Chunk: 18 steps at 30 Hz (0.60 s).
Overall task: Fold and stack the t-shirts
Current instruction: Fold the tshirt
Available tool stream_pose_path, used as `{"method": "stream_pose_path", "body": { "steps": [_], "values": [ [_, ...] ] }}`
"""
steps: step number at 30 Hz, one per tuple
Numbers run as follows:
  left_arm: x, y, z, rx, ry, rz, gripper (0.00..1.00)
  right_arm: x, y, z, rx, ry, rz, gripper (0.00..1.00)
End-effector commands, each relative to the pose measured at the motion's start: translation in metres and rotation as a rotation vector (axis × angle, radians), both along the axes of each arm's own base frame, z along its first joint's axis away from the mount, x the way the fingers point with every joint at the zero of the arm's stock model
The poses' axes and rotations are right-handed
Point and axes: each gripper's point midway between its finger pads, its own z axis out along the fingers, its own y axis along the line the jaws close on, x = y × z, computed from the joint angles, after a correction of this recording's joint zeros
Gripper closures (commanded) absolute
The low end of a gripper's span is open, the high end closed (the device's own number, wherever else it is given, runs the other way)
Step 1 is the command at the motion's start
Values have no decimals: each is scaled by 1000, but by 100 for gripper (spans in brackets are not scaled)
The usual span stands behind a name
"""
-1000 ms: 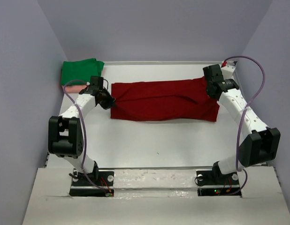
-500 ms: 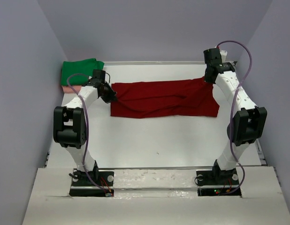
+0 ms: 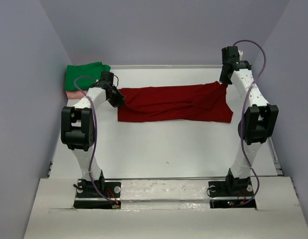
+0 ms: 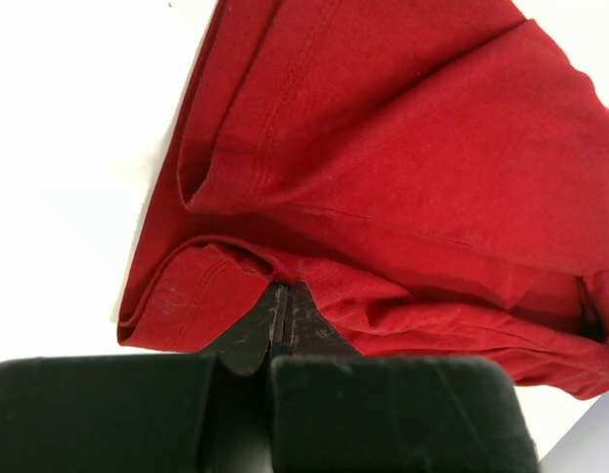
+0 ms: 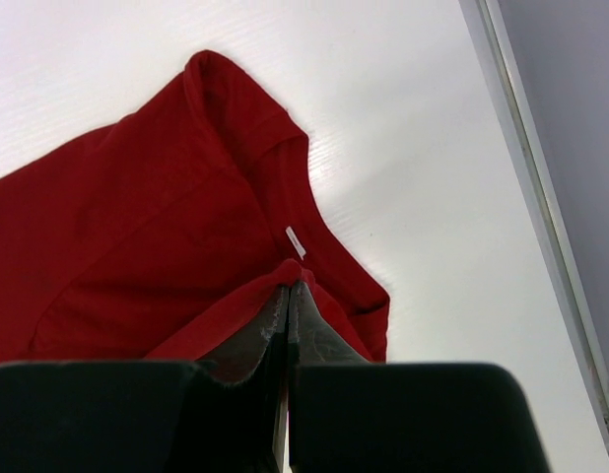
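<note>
left gripper [image 3: 119, 102] and right gripper [image 3: 225, 83] each clamp an end of the half-folded red t-shirt [image 3: 174, 103] between them, while green t-shirt [image 3: 84, 74] and pink t-shirt [image 3: 72, 93], apparently done, lie stacked beside the left.

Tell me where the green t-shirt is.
In the top view the green t-shirt lies folded at the far left corner of the table, on the pink t-shirt, left of the left gripper.

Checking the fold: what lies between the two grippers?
The dark red t-shirt, spanning from the left gripper to the right gripper, each shut on its edge; nothing else. The top view shows it.
</note>
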Motion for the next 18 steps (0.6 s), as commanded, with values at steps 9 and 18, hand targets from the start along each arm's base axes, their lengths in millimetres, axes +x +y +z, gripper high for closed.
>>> {"method": "stream_pose_path", "body": {
  "steps": [9, 18],
  "values": [
    [11, 18, 22, 24, -44, 44, 100, 39, -1, 5, 7, -30, 68, 100],
    [18, 26, 13, 25, -21, 64, 100, 46, -7, 0, 18, -26, 68, 100]
  ]
}}
